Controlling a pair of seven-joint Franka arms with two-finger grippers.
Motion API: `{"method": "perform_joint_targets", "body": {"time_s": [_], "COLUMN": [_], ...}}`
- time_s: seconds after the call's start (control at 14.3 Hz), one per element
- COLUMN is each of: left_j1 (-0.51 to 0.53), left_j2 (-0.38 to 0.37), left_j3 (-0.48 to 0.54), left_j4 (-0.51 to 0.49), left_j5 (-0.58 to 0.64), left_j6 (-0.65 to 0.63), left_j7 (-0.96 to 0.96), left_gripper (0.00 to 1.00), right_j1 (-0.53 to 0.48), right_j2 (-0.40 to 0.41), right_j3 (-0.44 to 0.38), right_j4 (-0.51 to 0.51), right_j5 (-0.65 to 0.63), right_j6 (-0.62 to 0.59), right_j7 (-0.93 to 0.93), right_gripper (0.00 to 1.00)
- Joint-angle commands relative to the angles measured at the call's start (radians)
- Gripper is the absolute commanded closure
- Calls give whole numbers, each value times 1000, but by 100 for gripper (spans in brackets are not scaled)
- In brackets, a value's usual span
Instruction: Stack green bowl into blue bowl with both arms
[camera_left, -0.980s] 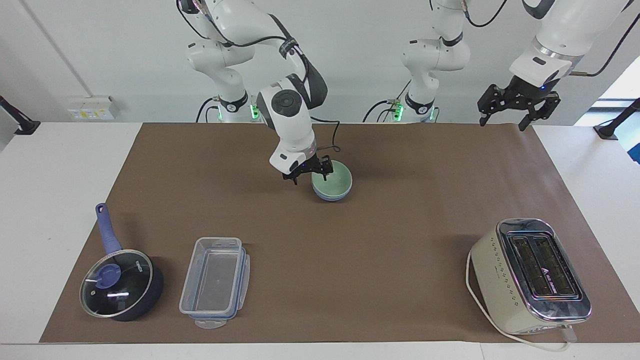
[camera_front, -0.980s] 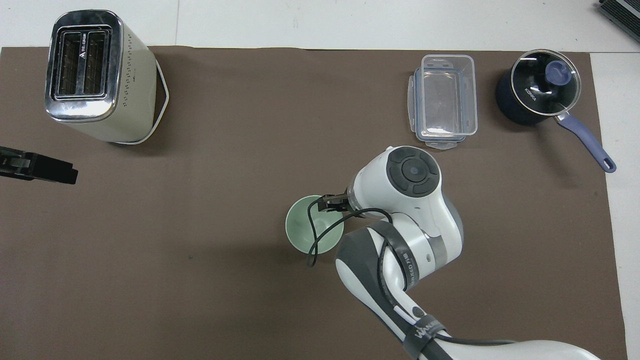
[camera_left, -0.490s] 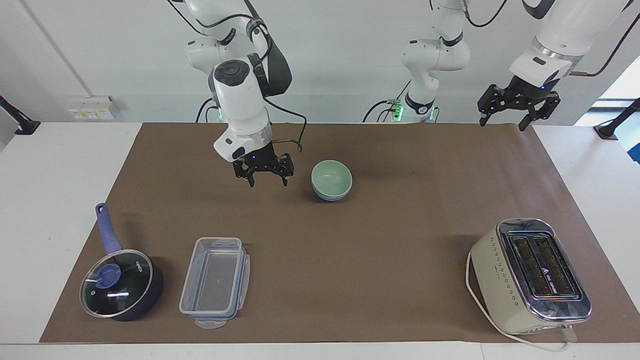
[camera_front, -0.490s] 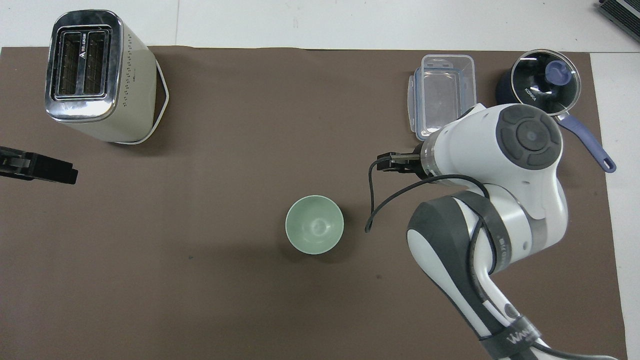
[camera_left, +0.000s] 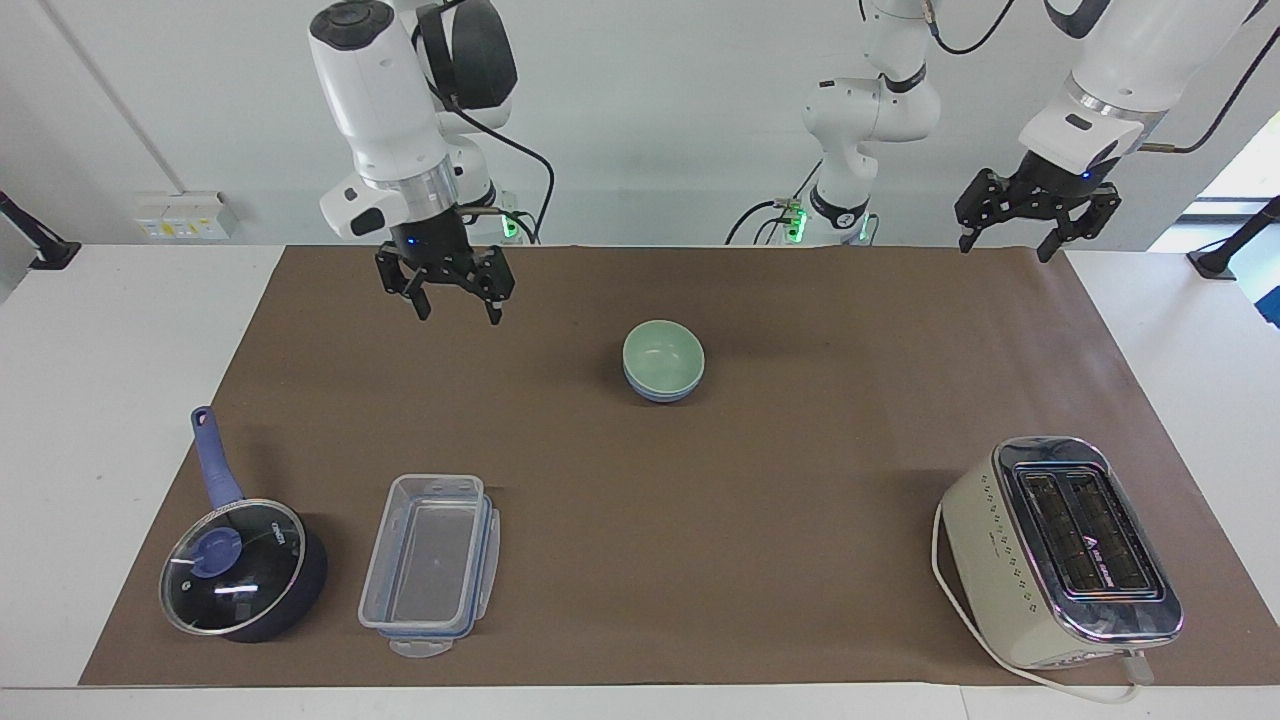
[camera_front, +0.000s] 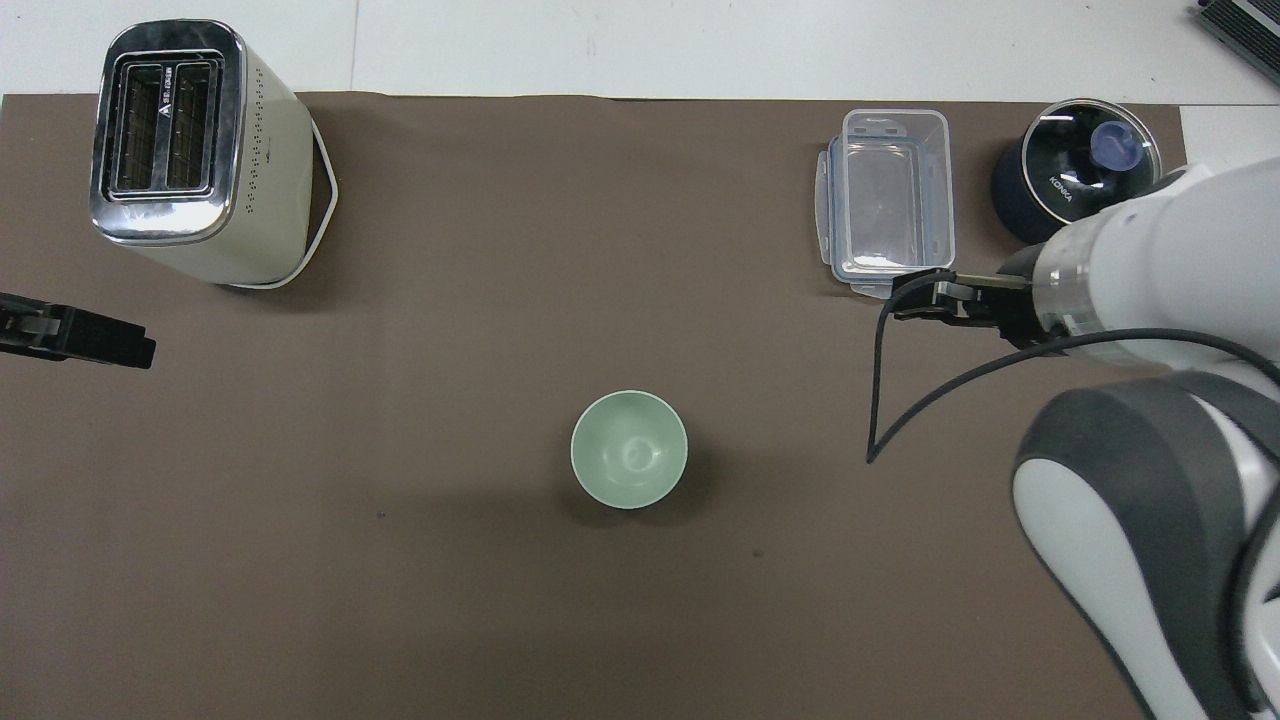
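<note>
The green bowl (camera_left: 663, 352) sits nested inside the blue bowl (camera_left: 660, 393) in the middle of the brown mat; only the blue bowl's lower side shows under it. In the overhead view the green bowl (camera_front: 629, 448) hides the blue bowl. My right gripper (camera_left: 455, 300) is open and empty, raised over the mat toward the right arm's end, well apart from the bowls; it also shows in the overhead view (camera_front: 915, 298). My left gripper (camera_left: 1005, 243) is open and empty, and waits raised over the mat's corner at the left arm's end (camera_front: 100, 342).
A cream toaster (camera_left: 1060, 550) (camera_front: 190, 150) stands at the left arm's end, farther from the robots than the bowls. A clear plastic container (camera_left: 430, 565) (camera_front: 888, 200) and a dark blue lidded saucepan (camera_left: 240, 570) (camera_front: 1075, 185) stand side by side at the right arm's end.
My right gripper has left the green bowl's rim, risen and swung toward the right arm's end. The stacked bowls and the left arm have not moved.
</note>
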Motion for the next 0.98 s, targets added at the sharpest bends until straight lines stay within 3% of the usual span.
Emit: {"method": "perform_joint_targets", "body": {"time_s": [0.0, 0.35, 0.91], "left_j1": [9, 9, 9], "left_j2": [-24, -24, -24], "left_j3": [-7, -7, -7], "left_j4": [-26, -26, -26], "left_j5": [17, 17, 17], "left_j6": [-1, -1, -1], "left_j7": [-8, -8, -8], "left_gripper": [0, 0, 0], "right_j1": [-9, -20, -132], "right_j2": [-6, -24, -84], "right_j3": [-47, -173, -179], "right_j4": [55, 127, 98], "right_j5": [-8, -8, -13], "right_j6": [-99, -224, -294], "right_j7": [-49, -206, -313], "right_gripper": [0, 0, 0]}}
